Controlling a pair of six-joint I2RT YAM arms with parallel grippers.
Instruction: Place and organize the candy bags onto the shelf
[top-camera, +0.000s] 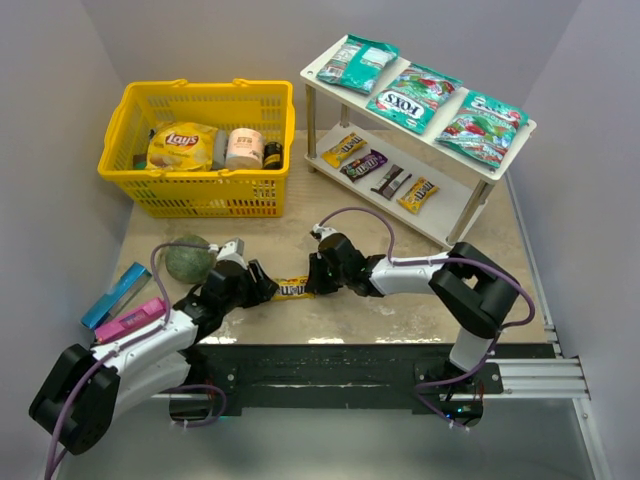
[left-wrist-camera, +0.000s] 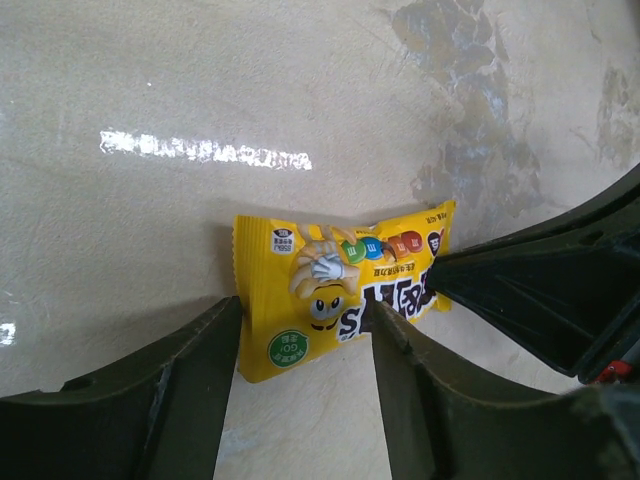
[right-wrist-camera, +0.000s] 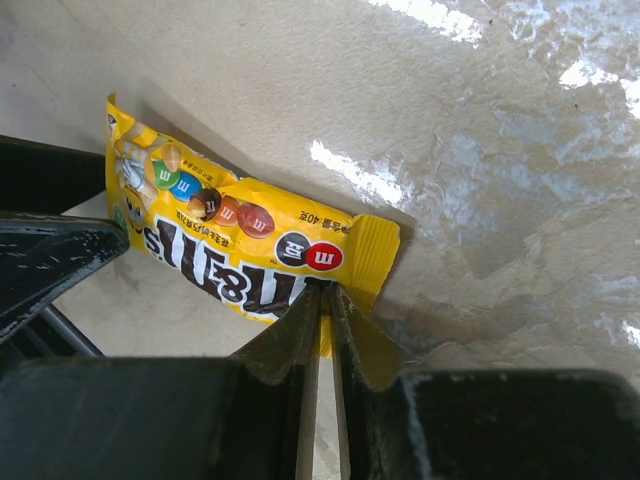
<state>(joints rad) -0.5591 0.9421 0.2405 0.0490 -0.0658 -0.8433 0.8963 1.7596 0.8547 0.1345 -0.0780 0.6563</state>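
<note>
One yellow packet (top-camera: 293, 289) lies on the surface, well short of the shelf (top-camera: 450, 210), its long axis running claw to claw. Right claw (right-wrist-camera: 325, 300) clenched on the shelf-side end. Left claw (left-wrist-camera: 305, 312) released, jaws straddling the other end. Right arm nearer the shelf.

Yellow basket (top-camera: 120, 110) with Lay's bag (top-camera: 181, 146), white jar (top-camera: 244, 147); green ball (top-camera: 186, 261), blue packet (top-camera: 116, 294) nearby.
</note>
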